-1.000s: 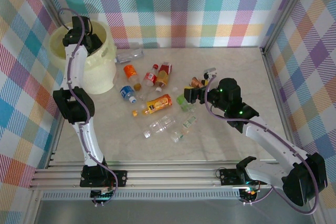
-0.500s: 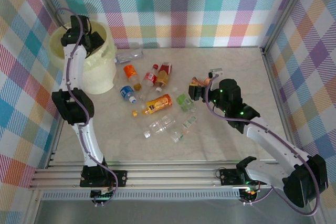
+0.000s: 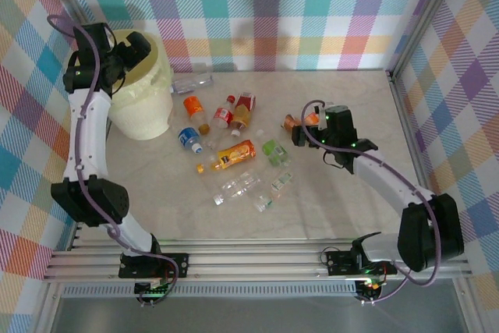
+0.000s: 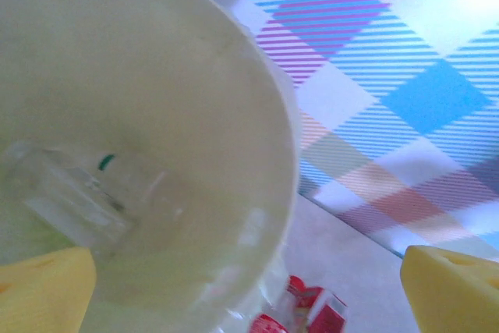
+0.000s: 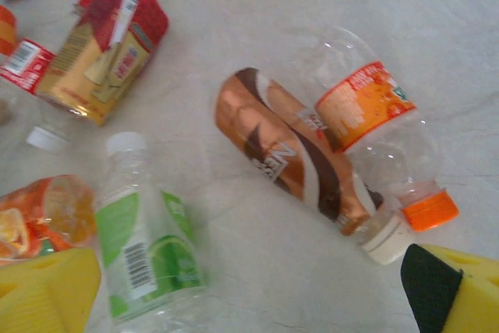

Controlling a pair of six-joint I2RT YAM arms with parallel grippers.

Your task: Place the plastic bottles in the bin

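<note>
The bin (image 3: 148, 107), a pale cream bucket, stands at the back left. My left gripper (image 3: 129, 48) hangs open and empty over its rim. In the left wrist view a clear bottle (image 4: 70, 196) lies inside the bin (image 4: 195, 99), between and beyond my yellow fingertips (image 4: 43, 290). Several plastic bottles (image 3: 230, 155) lie scattered on the table's middle. My right gripper (image 3: 300, 132) is open just above a brown bottle (image 5: 288, 150) and an orange-labelled clear bottle (image 5: 374, 122). A green-labelled bottle (image 5: 144, 247) lies by its left finger.
A red-labelled crushed bottle (image 5: 105, 48) and an orange one (image 5: 43, 220) lie left of the right gripper. A clear bottle (image 3: 192, 82) rests by the back wall next to the bin. Checked walls close the table on three sides; bare table shows at the right.
The left jaws have opened wide above the bin and that arm's elbow has swung out to the left. The right gripper has moved down and slightly right, over the brown bottle.
</note>
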